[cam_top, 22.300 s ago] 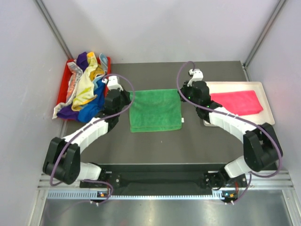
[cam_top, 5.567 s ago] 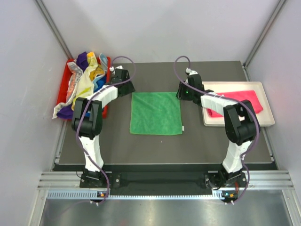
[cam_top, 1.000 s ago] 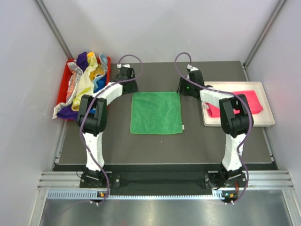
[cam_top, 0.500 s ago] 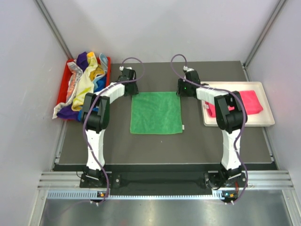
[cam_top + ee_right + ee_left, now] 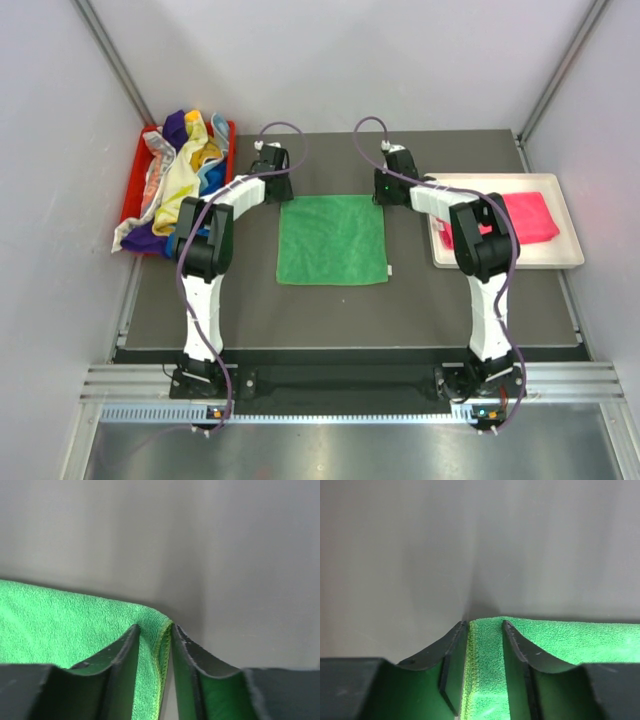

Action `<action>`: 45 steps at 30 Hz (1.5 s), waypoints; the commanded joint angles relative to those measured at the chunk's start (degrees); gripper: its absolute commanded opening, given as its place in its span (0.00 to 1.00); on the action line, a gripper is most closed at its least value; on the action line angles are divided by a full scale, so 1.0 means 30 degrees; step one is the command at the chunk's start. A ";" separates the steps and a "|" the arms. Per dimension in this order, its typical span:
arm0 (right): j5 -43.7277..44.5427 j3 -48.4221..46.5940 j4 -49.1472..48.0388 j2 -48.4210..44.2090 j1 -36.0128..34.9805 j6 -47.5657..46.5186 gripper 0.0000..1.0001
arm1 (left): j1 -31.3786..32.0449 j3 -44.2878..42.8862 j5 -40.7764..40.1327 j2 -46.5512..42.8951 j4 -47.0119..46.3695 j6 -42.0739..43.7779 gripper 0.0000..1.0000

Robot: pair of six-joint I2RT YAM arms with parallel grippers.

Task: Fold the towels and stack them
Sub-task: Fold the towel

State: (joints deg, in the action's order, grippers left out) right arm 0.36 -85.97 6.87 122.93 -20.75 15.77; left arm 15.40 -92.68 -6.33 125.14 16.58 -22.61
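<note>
White links (image 5: pixel 200 312), black joints (image 5: pixel 205 240), looping purple cables (image 5: pixel 283 128); left gripper (image 5: pixel 484 623) and right gripper (image 5: pixel 155 626) carry black, tapered fingers (image 5: pixel 452 650).

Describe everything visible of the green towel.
The green towel is a roughly square cloth of looped, terry-like pile with a stitched hem and a small white tag at its near-right corner. It lies spread flat in the middle of the dark table. The left gripper has its jaws apart around the far-left corner. The right gripper has narrower jaws flanking the far-right corner, which humps up between them; whether they pinch it is unclear.
</note>
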 commanded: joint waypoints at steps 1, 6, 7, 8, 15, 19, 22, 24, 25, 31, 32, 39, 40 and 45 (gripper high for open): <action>0.0436 -0.0785 0.0111 0.0506 -0.0231 -0.0305 0.31 | -0.0035 0.0221 0.0497 0.0415 -0.0223 -0.0109 0.38; 0.0553 -0.0844 0.0111 0.0623 -0.0260 -0.0364 0.21 | -0.0035 0.0483 0.0907 0.0386 -0.0779 -0.0226 0.25; 0.0554 -0.0844 0.0111 0.0623 -0.0231 -0.0393 0.20 | -0.0035 0.0601 0.0966 0.0328 -0.1215 -0.0256 0.22; 0.0554 -0.0873 0.0111 0.0681 -0.0231 -0.0422 0.17 | -0.0035 0.0776 0.0967 0.0240 -0.1481 -0.0256 0.20; 0.0758 -0.0669 -0.0679 0.0624 -0.0172 -0.0481 0.00 | -0.0064 0.2213 0.0967 -0.0522 -0.4879 -0.0898 0.00; 0.0407 -0.1165 -0.0447 0.0302 0.0062 -0.0540 0.00 | -0.0064 0.2330 0.0996 -0.0844 -0.6432 -0.1164 0.00; 0.0233 -0.1430 -0.0591 0.0272 0.0412 -0.0540 0.00 | -0.0094 0.2301 0.0878 -0.0903 -0.7048 -0.1398 0.00; 0.0114 -0.1197 -0.1261 0.0155 0.0530 -0.0423 0.00 | -0.0123 0.2272 0.0763 -0.0932 -0.7312 -0.1515 0.00; 0.0085 -0.1021 -0.1498 0.0010 0.0647 -0.0365 0.00 | -0.0152 0.2475 0.0762 -0.1020 -0.7603 -0.1516 0.00; -0.0003 -0.0083 -0.3345 -0.0576 0.0941 0.0046 0.00 | -0.0503 0.4204 0.1843 -0.1577 -1.0972 -0.1691 0.00; -0.0032 0.0063 -0.3462 -0.0607 0.0970 0.0075 0.00 | -0.0562 0.4321 0.1991 -0.1606 -1.1410 -0.1721 0.00; -0.0618 0.1468 -0.4926 -0.1660 0.0970 0.0339 0.00 | -0.0884 0.6572 0.3749 -0.2016 -1.5597 -0.2043 0.00; -0.0618 0.1703 -0.5160 -0.1981 0.0999 0.0426 0.00 | -0.0885 0.6926 0.4185 -0.2133 -1.6242 -0.2072 0.00; -0.0794 0.3196 -0.6505 -0.2803 0.0999 0.0660 0.00 | -0.0885 0.9562 0.4510 -0.3069 -2.0958 -0.2278 0.00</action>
State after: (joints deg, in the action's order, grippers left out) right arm -1.15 -77.60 -5.78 119.79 -18.50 16.82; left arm 12.99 -66.65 5.13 120.75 -32.03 -28.82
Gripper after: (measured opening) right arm 0.012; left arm 0.061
